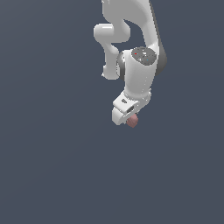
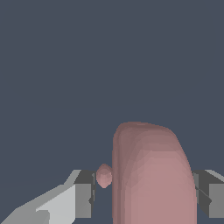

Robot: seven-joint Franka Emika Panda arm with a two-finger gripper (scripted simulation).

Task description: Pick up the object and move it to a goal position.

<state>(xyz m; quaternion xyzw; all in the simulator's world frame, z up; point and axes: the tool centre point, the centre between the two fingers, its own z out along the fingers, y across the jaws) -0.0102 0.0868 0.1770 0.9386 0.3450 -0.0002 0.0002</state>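
The object is a dusty pink-red, smooth, rounded lump that fills the gap between my fingers in the wrist view. A small knob on its side touches one dark finger pad, and its other flank meets the opposite pad. My gripper is shut on it. In the exterior view the white gripper points downward, with the object peeking out just below the hand. Most of the lump is hidden there by the hand.
A plain dark blue-grey surface fills both views. The white arm reaches down from the top of the exterior view. No other object shows.
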